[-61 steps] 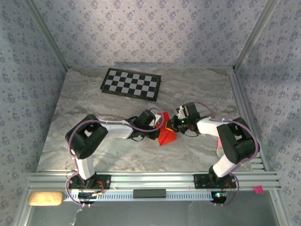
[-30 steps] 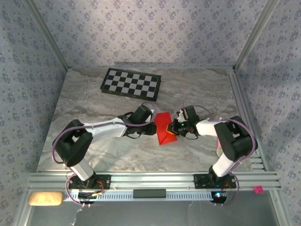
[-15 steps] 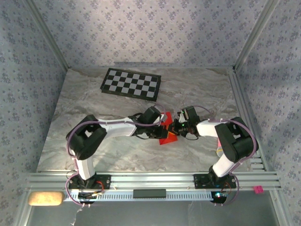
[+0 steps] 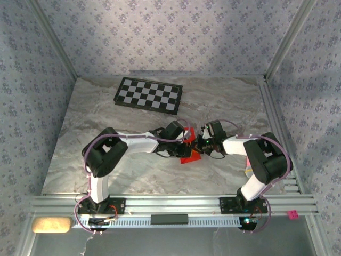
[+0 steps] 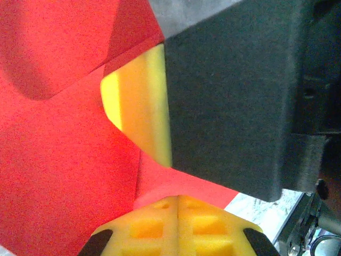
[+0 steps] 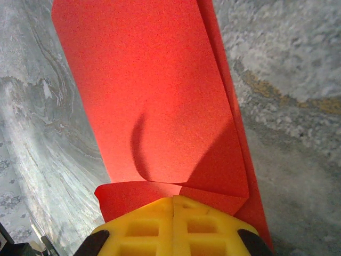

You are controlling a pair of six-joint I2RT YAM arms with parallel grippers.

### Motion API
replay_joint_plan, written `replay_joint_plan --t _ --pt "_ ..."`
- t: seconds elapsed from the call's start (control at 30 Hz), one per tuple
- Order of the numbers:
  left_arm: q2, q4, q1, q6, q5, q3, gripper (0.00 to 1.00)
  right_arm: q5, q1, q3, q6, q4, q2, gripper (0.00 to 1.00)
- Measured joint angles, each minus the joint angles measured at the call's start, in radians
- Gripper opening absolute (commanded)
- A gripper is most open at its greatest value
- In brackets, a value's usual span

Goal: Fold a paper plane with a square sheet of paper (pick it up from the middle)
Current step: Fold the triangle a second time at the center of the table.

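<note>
The left gripper (image 5: 178, 216) has swung back onto the paper (image 6: 154, 96) and is fully closed, holding nothing. The right gripper (image 6: 173, 213), also closed tight, nips the folded end.

- The left gripper (image 4: 184, 144) and right gripper (image 4: 197, 145) meet tip to tip at mid-table, only the right one pinched onto the red sheet of paper (image 4: 189, 156); nothing can pass between them.
- The left arm (image 4: 133, 143) lies low across the near-left table, and the right arm (image 4: 240, 145) bars the near right.
- The checkerboard (image 4: 149, 94) lies flat at the far left, well apart from both arms.
- Bare marble table (image 4: 234, 101) at the far right gives open passage.
- Patterned walls (image 4: 32, 106) close three sides.
</note>
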Motion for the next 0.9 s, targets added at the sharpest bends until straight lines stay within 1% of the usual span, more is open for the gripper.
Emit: replay_joint_plan --t 0.43,0.9 --pt "0.013 -0.012 -0.006 0.011 -0.01 -0.032 0.05 0.0 0.0 0.0 0.0 0.0 0.0 0.0" --pt "-0.001 0.041 -0.007 0.016 -0.013 -0.075 0.06 -0.002 -0.002 -0.001 0.0 0.003 0.002 0.0"
